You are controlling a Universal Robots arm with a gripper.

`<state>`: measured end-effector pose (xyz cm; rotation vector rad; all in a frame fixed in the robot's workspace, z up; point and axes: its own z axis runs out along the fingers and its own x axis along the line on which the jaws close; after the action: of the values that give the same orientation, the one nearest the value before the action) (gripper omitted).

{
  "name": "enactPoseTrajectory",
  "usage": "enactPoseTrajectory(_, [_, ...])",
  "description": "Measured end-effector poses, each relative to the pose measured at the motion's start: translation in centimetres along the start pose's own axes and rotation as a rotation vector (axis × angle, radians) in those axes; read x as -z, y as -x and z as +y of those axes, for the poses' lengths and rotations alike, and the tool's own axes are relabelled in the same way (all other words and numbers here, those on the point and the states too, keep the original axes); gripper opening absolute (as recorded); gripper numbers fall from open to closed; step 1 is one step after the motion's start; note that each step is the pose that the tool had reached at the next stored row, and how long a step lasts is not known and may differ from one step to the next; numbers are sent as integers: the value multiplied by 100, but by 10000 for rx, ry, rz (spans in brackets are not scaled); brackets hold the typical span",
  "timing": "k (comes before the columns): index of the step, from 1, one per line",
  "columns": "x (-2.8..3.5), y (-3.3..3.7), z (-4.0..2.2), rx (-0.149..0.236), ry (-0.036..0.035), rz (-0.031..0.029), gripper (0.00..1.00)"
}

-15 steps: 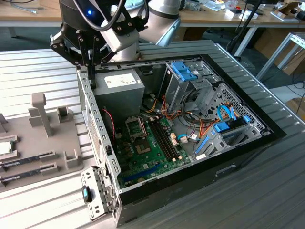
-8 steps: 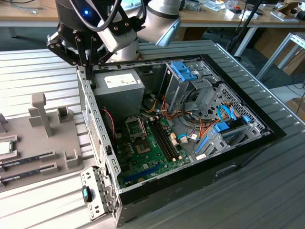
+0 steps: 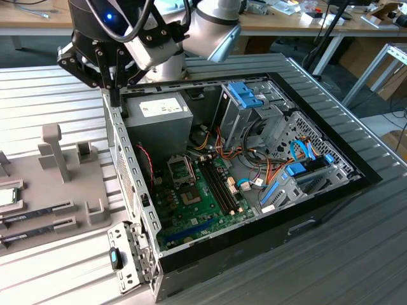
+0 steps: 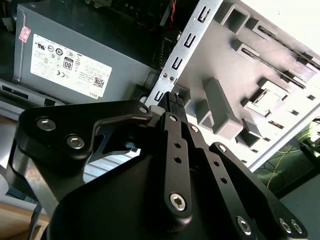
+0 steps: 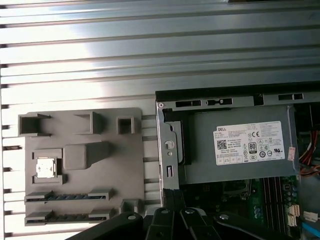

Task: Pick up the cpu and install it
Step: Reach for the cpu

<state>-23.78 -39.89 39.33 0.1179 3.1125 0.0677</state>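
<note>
The cpu point(image 5: 46, 167), a small silver square with a green rim, lies in a square pocket of the grey fixture plate point(image 5: 125, 165). In the exterior view the cpu point(image 3: 6, 197) is at the far left edge. My gripper point(image 3: 114, 96) hangs shut and holds nothing, above the open computer case's side wall point(image 3: 130, 165), beside the grey power supply point(image 3: 159, 113). In the second wrist view the black fingertips point(image 4: 172, 99) meet over that wall, with the cpu point(image 4: 263, 101) some way off. The motherboard's socket point(image 3: 180, 170) sits inside the case, below the power supply.
Two long dark memory sticks point(image 5: 65, 196) lie in slots of the fixture plate beside the cpu. Grey posts point(image 3: 54, 152) rise from the plate. Blue drive brackets point(image 3: 245, 95) and loose cables point(image 3: 254, 171) crowd the case at the exterior view's right. The table point(image 5: 150, 50) is ribbed metal.
</note>
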Motion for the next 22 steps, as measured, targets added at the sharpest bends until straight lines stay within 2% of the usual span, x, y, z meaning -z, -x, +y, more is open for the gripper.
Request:
enactPoseTrajectory(11, [2, -76, -6, 0, 0, 0, 11])
enactPoseTrajectory(22, [4, -123, -9, -1, 0, 0, 11])
